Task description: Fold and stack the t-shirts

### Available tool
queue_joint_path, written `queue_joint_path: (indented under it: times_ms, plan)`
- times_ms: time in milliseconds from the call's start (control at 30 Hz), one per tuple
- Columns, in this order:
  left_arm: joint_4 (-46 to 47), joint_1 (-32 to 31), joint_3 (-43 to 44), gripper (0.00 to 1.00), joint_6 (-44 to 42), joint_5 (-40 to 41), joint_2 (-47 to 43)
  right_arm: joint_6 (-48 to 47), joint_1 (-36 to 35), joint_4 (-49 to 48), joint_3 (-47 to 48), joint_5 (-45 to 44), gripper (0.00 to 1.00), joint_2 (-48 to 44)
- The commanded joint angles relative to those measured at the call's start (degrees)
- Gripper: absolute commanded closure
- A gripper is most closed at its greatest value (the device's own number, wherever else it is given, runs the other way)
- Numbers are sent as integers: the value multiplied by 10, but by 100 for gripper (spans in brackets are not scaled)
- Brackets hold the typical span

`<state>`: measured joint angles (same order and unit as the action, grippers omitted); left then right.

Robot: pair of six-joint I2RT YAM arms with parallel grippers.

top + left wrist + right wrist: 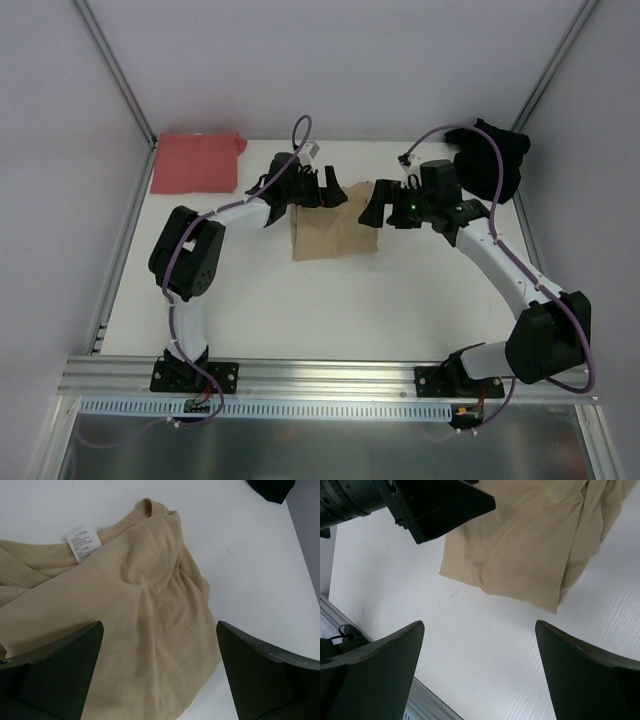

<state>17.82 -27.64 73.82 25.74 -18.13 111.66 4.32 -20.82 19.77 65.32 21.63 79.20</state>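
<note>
The tan-beige t-shirt [332, 233] lies partly folded mid-table; it also shows in the left wrist view [130, 610], with a white label [83, 547], and in the right wrist view [520, 540]. My left gripper [328, 191] is open and empty above the shirt's far left edge [160, 675]. My right gripper [373, 209] is open and empty by the shirt's right side, over bare table [480, 675]. The salmon-red t-shirt [197, 162] lies folded at the far left. The black t-shirt [495, 160] is bunched at the far right; a corner of it shows in the left wrist view [270, 489].
White walls with metal posts [118, 70] close the table at the back and sides. A metal rail [330, 375] runs along the near edge. The left arm's gripper body [440, 505] shows in the right wrist view.
</note>
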Motion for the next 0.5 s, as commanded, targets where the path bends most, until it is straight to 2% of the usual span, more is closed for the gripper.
queue_joint_path:
  times_ms: [0,467]
  plan:
    - [-2,9,39,1,5,-23,15,-10,5,-3,-6,-8,1,-27]
    - [12,41,43,1,-17,15,79,-4,7,-21,-53,3,1,-33]
